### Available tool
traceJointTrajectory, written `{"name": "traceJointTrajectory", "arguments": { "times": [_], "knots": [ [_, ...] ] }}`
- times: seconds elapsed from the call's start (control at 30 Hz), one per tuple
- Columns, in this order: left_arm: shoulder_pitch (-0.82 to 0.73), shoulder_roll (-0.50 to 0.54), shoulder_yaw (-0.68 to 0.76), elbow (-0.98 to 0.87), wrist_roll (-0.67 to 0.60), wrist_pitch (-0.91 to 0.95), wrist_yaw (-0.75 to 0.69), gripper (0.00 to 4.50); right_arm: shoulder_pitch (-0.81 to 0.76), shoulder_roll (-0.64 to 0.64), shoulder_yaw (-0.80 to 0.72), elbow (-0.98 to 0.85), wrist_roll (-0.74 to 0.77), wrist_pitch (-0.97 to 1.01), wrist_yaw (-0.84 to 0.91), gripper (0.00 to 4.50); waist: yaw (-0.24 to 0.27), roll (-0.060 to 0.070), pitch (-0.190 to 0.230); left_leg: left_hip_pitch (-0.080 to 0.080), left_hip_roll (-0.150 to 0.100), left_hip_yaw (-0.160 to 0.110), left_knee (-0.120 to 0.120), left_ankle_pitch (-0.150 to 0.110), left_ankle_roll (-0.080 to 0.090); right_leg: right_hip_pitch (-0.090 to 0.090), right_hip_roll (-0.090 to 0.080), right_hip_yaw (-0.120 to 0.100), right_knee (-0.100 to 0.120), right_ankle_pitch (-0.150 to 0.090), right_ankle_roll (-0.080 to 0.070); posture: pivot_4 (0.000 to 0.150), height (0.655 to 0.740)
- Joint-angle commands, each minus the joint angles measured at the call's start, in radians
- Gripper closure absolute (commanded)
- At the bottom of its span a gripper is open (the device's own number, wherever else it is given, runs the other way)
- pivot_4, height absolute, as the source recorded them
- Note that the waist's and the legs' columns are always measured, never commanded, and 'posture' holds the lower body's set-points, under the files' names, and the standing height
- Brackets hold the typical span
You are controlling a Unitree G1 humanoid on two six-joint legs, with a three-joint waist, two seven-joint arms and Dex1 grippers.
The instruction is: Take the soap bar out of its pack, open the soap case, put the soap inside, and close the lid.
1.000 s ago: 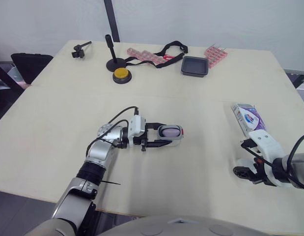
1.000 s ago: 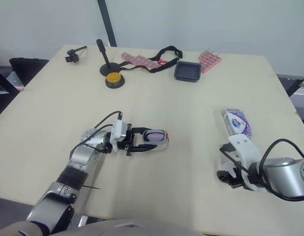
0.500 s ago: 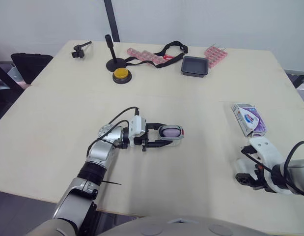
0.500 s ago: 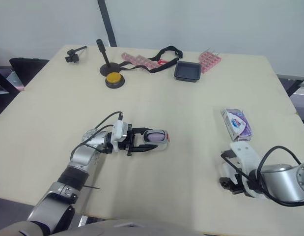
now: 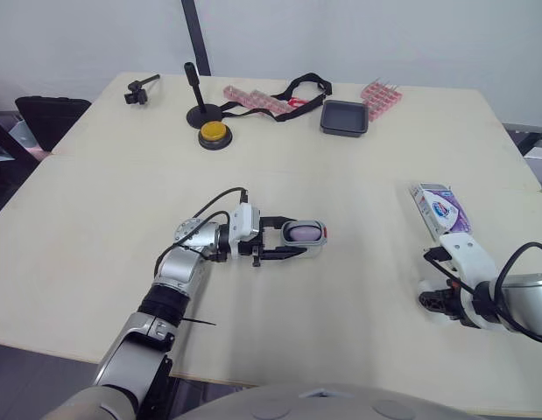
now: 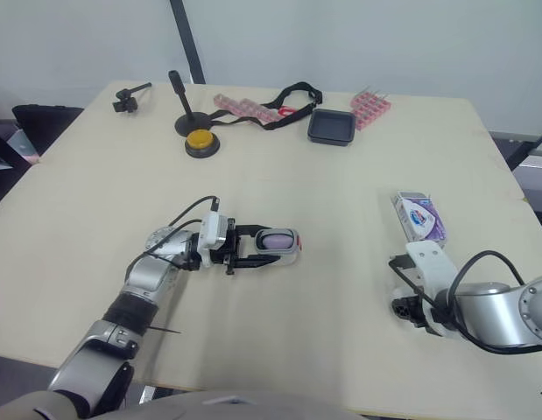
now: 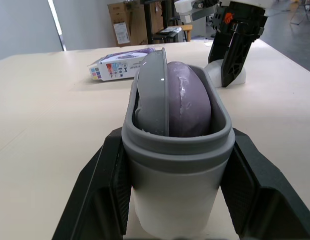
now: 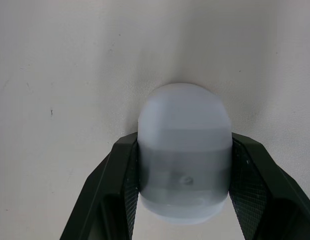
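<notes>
Now the left gripper (image 5: 297,238) is clamping both fingers around the grey soap case (image 7: 177,170) near the middle of the table (image 5: 341,175), with the purple soap bar (image 7: 187,107) sitting inside. The right gripper (image 8: 185,141) is gripping the case's lid (image 8: 184,115) low over the table, near the soap pack (image 5: 441,208).

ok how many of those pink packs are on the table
2. One pink pack lies at the table's far side, left of the black tray, with the black strap across it; the other lies just right of the tray. None seems hidden.
</notes>
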Motion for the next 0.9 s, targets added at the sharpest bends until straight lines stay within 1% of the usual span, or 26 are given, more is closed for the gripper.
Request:
{"name": "traceJointTrajectory", "arguments": {
  "times": [0.03, 0.1, 0.2, 0.27, 0.33, 0.43, 0.5, 0.6, 0.73, 0.9],
  "knots": [
    [-0.021, 0.006, 0.016, -0.014, -0.009, -0.021, 0.000, 2.60, -0.092, -0.015, 0.030, -0.036, 0.022, 0.030, -0.016, 2.54, -0.002, 0.000, 0.000, 0.000, 0.000, 0.000, 0.000, 0.000, 0.000, 0.000, 0.000, 0.000, 0.000, 0.000, 0.000, 0.150, 0.7395],
    [-0.022, 0.005, 0.016, -0.013, -0.008, -0.021, 0.001, 2.60, -0.242, -0.023, 0.068, -0.077, -0.049, 0.113, -0.002, 2.54, -0.010, 0.001, 0.000, 0.000, 0.000, 0.000, 0.000, 0.000, 0.000, 0.000, 0.000, 0.000, 0.000, 0.000, 0.000, 0.150, 0.7395],
    [-0.026, 0.005, 0.017, -0.008, -0.011, -0.019, -0.002, 2.60, -0.454, 0.047, 0.105, -0.110, -0.190, 0.185, 0.114, 2.54, -0.012, 0.000, 0.000, 0.001, 0.000, 0.000, -0.001, 0.000, 0.000, 0.000, 0.001, 0.000, 0.002, 0.000, 0.000, 0.150, 0.7395],
    [-0.036, 0.001, 0.014, -0.005, -0.014, -0.010, -0.005, 2.60, -0.600, 0.113, 0.120, -0.125, -0.275, 0.223, 0.294, 2.54, -0.013, -0.002, 0.001, 0.001, 0.000, 0.000, 0.000, 0.000, 0.000, 0.000, 0.001, 0.000, 0.001, 0.000, 0.000, 0.150, 0.7395],
    [-0.049, -0.007, 0.014, 0.002, -0.018, -0.001, -0.006, 2.60, -0.702, 0.155, 0.128, -0.124, -0.360, 0.256, 0.449, 2.54, -0.009, -0.002, 0.001, 0.000, 0.000, 0.000, 0.000, 0.000, 0.000, 0.000, 0.001, 0.000, 0.002, 0.000, 0.000, 0.150, 0.7395],
    [-0.073, -0.026, 0.015, 0.025, -0.018, 0.004, -0.002, 2.60, -0.799, 0.182, 0.153, -0.116, -0.507, 0.284, 0.657, 2.54, 0.007, -0.002, 0.001, -0.001, 0.000, 0.000, 0.000, 0.000, 0.000, 0.000, 0.001, 0.000, 0.001, 0.000, 0.000, 0.150, 0.7395],
    [-0.089, -0.039, 0.009, 0.037, -0.012, 0.001, -0.003, 2.60, -0.840, 0.187, 0.181, -0.119, -0.618, 0.290, 0.788, 2.54, 0.014, -0.002, 0.001, 0.000, 0.000, 0.000, 0.001, 0.000, 0.000, 0.000, 0.001, -0.001, 0.001, 0.000, 0.000, 0.150, 0.7395],
    [-0.115, -0.067, 0.001, 0.058, -0.005, 0.002, 0.001, 2.60, -0.889, 0.189, 0.218, -0.102, -0.741, 0.298, 0.948, 2.54, 0.017, -0.002, 0.001, 0.000, 0.000, 0.000, 0.001, 0.000, 0.000, 0.000, 0.000, -0.001, 0.002, 0.000, 0.000, 0.150, 0.7395],
    [-0.147, -0.102, -0.010, 0.103, 0.015, -0.018, 0.004, 2.60, -0.964, 0.185, 0.260, -0.077, -0.893, 0.279, 1.148, 2.54, 0.014, -0.002, 0.001, 0.000, 0.000, 0.000, 0.001, 0.000, 0.000, 0.000, 0.001, 0.000, 0.002, 0.000, 0.000, 0.150, 0.7395],
    [-0.176, -0.142, -0.019, 0.159, 0.051, -0.057, 0.020, 2.60, -1.103, 0.239, 0.309, 0.007, -1.012, 0.328, 1.309, 2.54, 0.010, -0.002, 0.001, 0.001, 0.000, 0.000, 0.001, 0.001, 0.001, 0.001, 0.001, 0.001, 0.004, 0.000, -0.001, 0.150, 0.7395]
  ]
}}
